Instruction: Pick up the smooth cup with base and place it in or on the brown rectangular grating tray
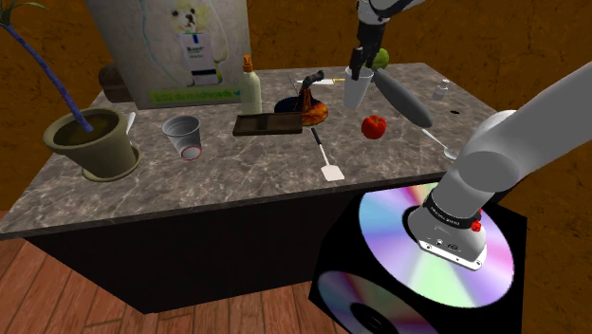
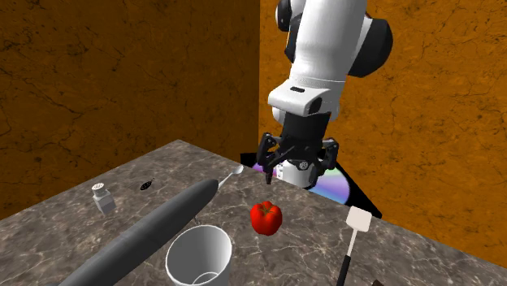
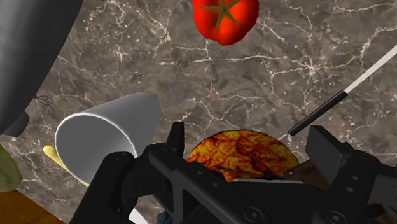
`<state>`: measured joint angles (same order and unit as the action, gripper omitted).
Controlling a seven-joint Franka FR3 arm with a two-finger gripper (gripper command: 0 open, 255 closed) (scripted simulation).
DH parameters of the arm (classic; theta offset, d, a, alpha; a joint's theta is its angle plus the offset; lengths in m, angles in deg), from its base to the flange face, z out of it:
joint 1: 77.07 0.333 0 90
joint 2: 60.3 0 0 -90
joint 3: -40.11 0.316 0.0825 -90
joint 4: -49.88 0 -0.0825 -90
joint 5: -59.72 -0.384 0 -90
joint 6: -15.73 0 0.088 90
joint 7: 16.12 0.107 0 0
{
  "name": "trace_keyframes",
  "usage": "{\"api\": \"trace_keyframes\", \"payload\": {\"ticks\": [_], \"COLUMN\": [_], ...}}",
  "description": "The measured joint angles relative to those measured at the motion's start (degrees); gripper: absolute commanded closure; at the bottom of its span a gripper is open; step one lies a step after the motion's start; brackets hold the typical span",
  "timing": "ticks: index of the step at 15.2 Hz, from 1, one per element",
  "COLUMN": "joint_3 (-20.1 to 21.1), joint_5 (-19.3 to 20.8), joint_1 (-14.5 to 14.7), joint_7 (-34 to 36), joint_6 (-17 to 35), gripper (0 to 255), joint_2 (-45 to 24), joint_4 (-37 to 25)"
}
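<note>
A plain white smooth cup [image 1: 359, 91] stands upright on the marble table [image 1: 237, 180], near its far edge; the same cup [image 2: 199, 253] [image 3: 108, 135] has nothing in it. My black gripper [image 1: 360, 63] [image 2: 296, 165] [image 3: 248, 139] hangs in the air over the table close beside this cup, open, with nothing between its fingers. A second, grey cup [image 1: 182, 135] with a red ring at its base stands toward the shoulder view's left. The brown rectangular tray [image 1: 268, 123] lies flat between the two cups.
A red tomato [image 1: 374, 126] [image 2: 266, 217] [image 3: 224, 19], a long grey club [image 1: 400, 95] [image 2: 146, 231], a spatula [image 1: 327, 157], an orange-brown round thing [image 1: 315, 112] [image 3: 242, 149], a bottle [image 1: 249, 85], a small shaker [image 2: 103, 197] and a potted plant [image 1: 90, 142] share the table.
</note>
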<state>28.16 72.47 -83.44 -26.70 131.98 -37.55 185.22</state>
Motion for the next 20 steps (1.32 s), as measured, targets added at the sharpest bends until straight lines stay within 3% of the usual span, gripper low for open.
{"api": "trace_keyframes", "payload": {"ticks": [6, 12, 20], "joint_3": [-4.60, -7.72, -8.09], "joint_5": [-0.92, -4.86, -6.59], "joint_1": [-1.12, -2.60, -3.32], "joint_7": [-6.17, -13.08, -14.66], "joint_6": [6.97, 11.96, 17.12], "gripper": [0, 0, 0], "joint_2": [-11.62, -23.96, -28.84], "joint_4": [-6.03, -14.29, -14.02]}}
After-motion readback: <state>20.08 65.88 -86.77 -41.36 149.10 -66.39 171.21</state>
